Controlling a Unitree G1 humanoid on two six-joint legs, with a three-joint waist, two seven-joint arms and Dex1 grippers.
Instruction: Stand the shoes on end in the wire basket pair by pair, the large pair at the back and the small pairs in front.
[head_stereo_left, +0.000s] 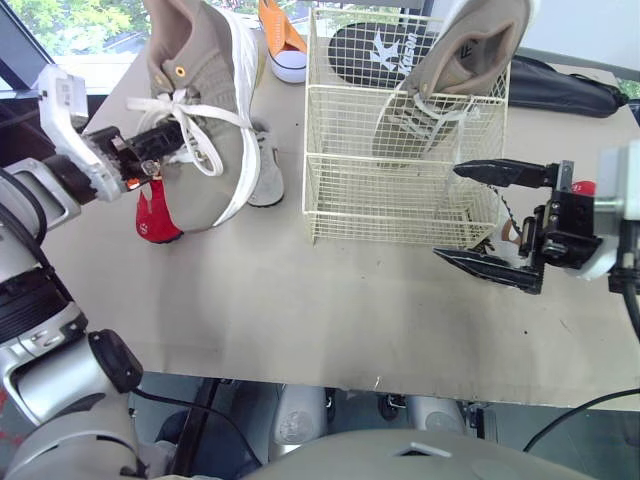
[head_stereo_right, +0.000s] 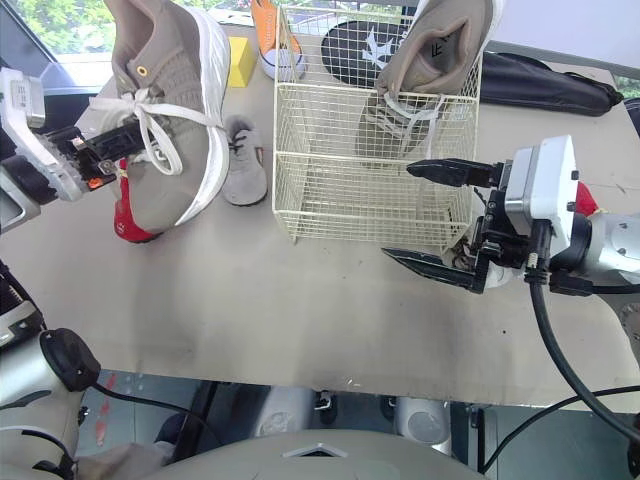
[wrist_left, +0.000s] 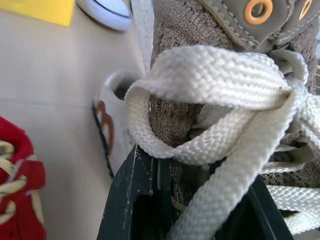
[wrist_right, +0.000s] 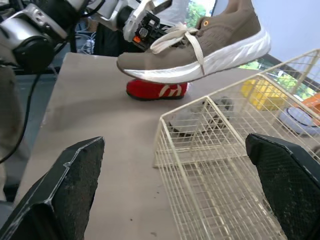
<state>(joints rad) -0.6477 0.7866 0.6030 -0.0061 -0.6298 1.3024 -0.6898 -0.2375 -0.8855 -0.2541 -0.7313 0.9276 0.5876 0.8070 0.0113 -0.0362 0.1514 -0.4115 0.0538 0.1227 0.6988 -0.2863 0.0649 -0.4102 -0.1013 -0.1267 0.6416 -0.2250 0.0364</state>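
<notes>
My left gripper (head_stereo_left: 150, 150) is shut on the laces and tongue of a large tan sneaker (head_stereo_left: 200, 110) with a white sole, holding it off the table to the left of the cream wire basket (head_stereo_left: 400, 200). Its mate, a second large tan sneaker (head_stereo_left: 450, 70), stands on end in the basket's back right part. Under the held sneaker lies a small red shoe (head_stereo_left: 155, 220), and a small grey shoe (head_stereo_right: 243, 160) sits beside it. My right gripper (head_stereo_left: 447, 212) is open at the basket's front right corner, with nothing between its fingers (wrist_right: 65, 185).
An orange and white shoe (head_stereo_left: 283, 45) and a yellow block (head_stereo_right: 240, 60) lie at the back of the table. A black racket bag with a white logo (head_stereo_left: 375, 50) shows behind the basket. A black bag (head_stereo_left: 560, 85) lies at the back right.
</notes>
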